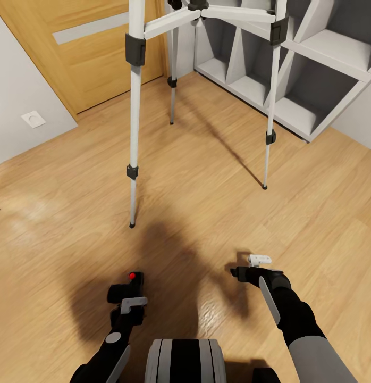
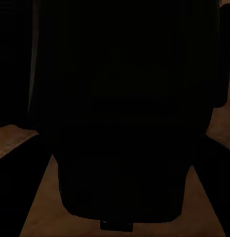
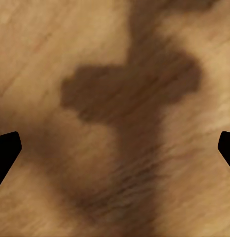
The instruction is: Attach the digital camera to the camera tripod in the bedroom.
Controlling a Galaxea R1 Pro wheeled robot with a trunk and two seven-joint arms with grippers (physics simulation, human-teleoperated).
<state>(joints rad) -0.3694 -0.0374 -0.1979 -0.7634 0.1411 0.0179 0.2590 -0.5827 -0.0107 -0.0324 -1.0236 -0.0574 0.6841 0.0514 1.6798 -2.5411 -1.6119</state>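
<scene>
Left gripper clamps digital camera; right gripper spread, empty.

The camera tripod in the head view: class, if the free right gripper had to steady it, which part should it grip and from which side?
Probably the near right leg of the camera tripod, approached from the robot's side. It is a thin round tube slanting toward the floor, unobstructed, nearest the open right gripper. The left gripper already holds the digital camera.

Light wood floor carries camera tripod, white cube shelves.
</scene>
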